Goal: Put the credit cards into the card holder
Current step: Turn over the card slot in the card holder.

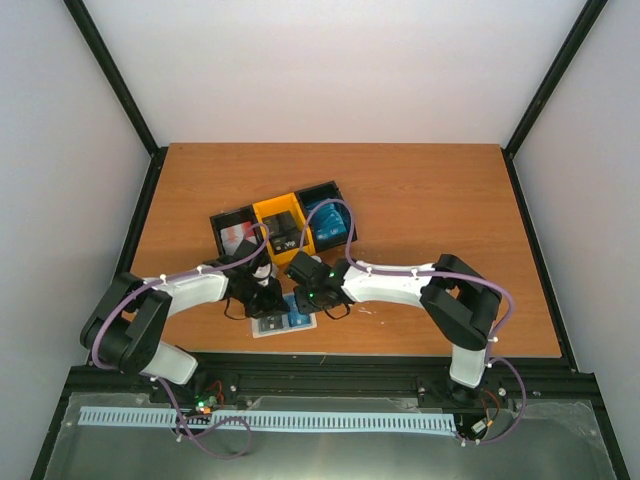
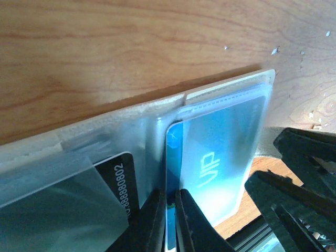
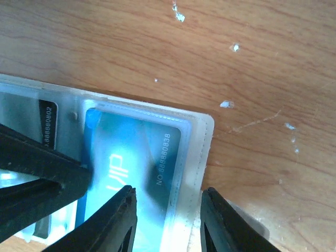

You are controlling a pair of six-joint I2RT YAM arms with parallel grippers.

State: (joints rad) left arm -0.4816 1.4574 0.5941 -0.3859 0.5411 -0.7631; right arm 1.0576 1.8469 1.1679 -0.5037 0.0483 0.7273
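Blue card [image 2: 218, 157] part-way into the card holder [image 2: 105, 118].
Your left claw [image 2: 169, 223] clenches its bare edge; your right claw [image 3: 168, 220] stands released astride the holder's right edge.

Top view: card holder [image 1: 285, 331] mostly hidden under left gripper [image 1: 265, 298] and right gripper [image 1: 312, 297]; tray [image 1: 276, 203] contents too small to read. Left wrist: black card [image 2: 118, 181] largely veiled by cloudy clear pocket [image 2: 58, 194], lower part cut at bottom edge; blue card [image 2: 220, 157] lower end likewise
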